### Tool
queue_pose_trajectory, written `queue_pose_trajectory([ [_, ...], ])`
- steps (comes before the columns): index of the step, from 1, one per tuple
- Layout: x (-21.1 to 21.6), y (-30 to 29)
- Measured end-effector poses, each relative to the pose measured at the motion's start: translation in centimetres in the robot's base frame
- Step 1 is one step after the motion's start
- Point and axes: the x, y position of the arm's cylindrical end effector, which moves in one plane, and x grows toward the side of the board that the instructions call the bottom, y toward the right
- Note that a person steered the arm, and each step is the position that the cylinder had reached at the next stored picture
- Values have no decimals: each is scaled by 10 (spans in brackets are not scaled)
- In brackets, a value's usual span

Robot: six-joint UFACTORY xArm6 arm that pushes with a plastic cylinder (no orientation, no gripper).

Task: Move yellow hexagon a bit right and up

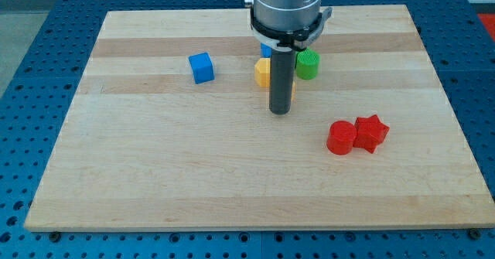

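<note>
The yellow hexagon (pixel 263 73) lies on the wooden board (pixel 193 166) near the view's top centre, partly hidden behind my rod. My tip (pixel 280 112) rests on the board just below and slightly right of the hexagon, close to its lower right edge. A green cylinder (pixel 308 64) stands right of the rod. A second blue block (pixel 266 50) peeks out just above the hexagon, mostly hidden by the arm.
A blue cube (pixel 201 67) sits left of the hexagon. A red cylinder (pixel 340 138) and a red star (pixel 370 132) touch each other at the view's lower right. Blue perforated table surrounds the board.
</note>
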Motion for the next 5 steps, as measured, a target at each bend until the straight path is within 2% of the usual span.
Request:
queue_pose_trajectory([
  [5,-7,7],
])
